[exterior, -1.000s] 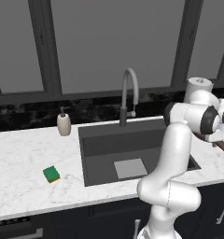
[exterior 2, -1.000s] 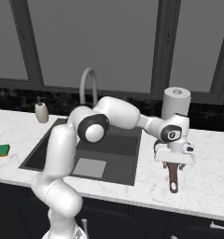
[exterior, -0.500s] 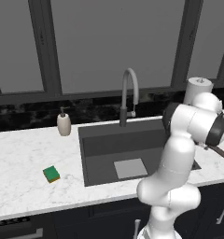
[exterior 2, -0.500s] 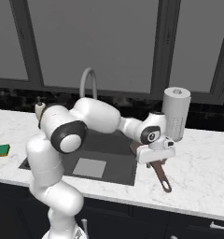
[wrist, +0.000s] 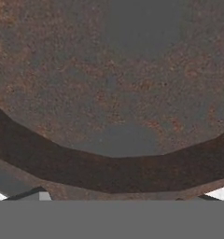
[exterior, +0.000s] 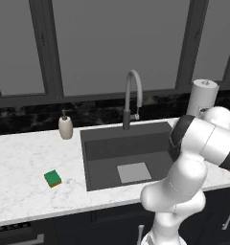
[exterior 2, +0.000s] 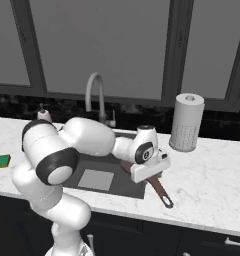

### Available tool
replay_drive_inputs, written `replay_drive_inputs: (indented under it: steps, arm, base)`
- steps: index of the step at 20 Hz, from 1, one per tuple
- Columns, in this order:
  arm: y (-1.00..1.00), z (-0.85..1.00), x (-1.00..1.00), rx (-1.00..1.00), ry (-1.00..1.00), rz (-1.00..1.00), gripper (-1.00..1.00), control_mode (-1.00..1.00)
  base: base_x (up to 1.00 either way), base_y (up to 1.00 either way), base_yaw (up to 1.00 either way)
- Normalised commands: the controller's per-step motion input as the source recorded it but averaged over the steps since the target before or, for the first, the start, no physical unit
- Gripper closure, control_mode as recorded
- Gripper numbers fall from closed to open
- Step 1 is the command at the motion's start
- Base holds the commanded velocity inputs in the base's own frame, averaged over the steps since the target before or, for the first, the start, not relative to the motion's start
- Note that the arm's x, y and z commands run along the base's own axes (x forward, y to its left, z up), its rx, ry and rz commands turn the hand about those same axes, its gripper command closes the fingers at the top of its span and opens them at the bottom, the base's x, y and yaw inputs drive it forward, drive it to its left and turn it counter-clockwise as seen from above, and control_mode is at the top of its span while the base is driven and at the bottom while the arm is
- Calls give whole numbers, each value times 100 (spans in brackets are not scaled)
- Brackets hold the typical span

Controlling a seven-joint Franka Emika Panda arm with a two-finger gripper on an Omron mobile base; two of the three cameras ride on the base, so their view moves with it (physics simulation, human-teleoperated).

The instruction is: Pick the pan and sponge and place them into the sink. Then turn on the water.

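Observation:
My gripper (exterior 2: 144, 172) is shut on the pan (exterior 2: 159, 191), gripping its handle. In the right base view the pan hangs over the sink's right edge, its long brown handle pointing out over the counter toward the front. The hand view looks straight into the rusty brown pan (wrist: 109, 84), with its dark rim curving just above my gripper (wrist: 118, 198). The dark sink (exterior: 107, 148) (exterior 2: 123, 186) has a light grey square on its floor. The green sponge (exterior: 52, 178) (exterior 2: 3, 160) lies on the white counter left of the basin. No water runs from the faucet (exterior: 132, 95) (exterior 2: 95, 95).
A beige soap dispenser (exterior: 65, 127) (exterior 2: 43, 115) stands at the back left of the sink. A paper towel roll (exterior: 202, 98) (exterior 2: 186, 122) stands at the back right. Dark windows and a black backsplash close off the rear.
The arm has swung left with the pan in its grip, from over the right-hand counter to the sink's right edge. The sponge has stayed put.

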Motion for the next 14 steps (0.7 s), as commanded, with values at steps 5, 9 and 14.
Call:
replay_drive_inputs:
  steps: [5, 9, 14]
  arm:
    - [50, 6, 0, 0, 1, 20, 100, -100]
    - [83, 12, 3, -1, 12, 42, 100, -100]
    - [81, 4, 7, 0, 12, 42, 100, -100]
  base:
    - [0, 0, 0]
    - [0, 0, 0]
    - [0, 0, 0]
